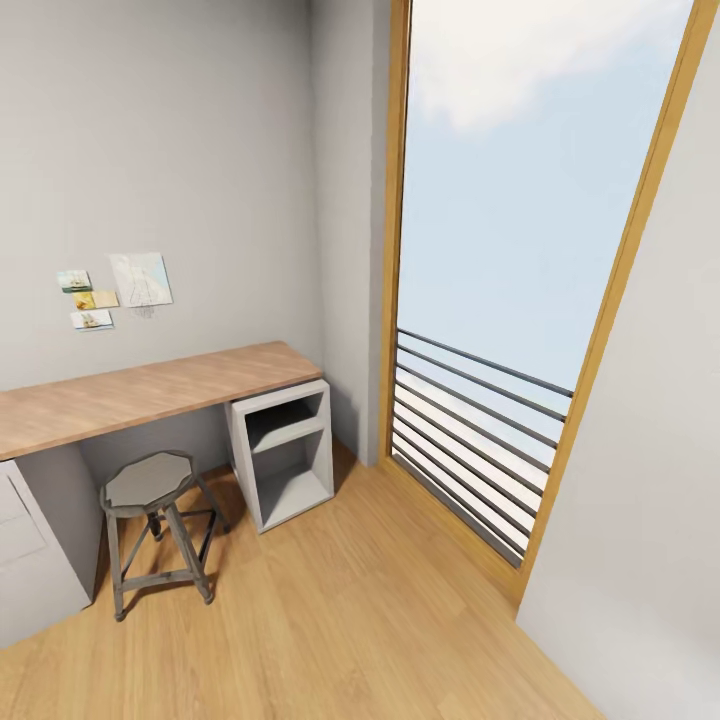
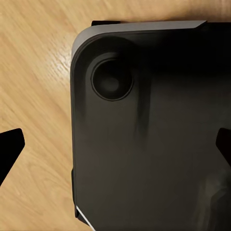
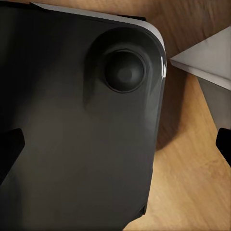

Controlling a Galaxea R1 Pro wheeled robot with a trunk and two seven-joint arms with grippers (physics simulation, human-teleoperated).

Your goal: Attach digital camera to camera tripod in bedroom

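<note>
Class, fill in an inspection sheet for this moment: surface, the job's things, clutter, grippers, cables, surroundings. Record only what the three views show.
Surface: light wood floor; wood-topped desk bare.
Job's things: nothing seen.
Clutter: stool in front of the desk; open grey shelf unit under its end, empty; pictures pinned on the wall.
Grippers: left gripper and right gripper open, holding nothing, each above the robot's dark base.
Cables: nothing seen.
Surroundings: tall wood-framed window with railing bars, sky beyond.

No text is legible, even on the wall cards (image 1: 92, 300).
</note>
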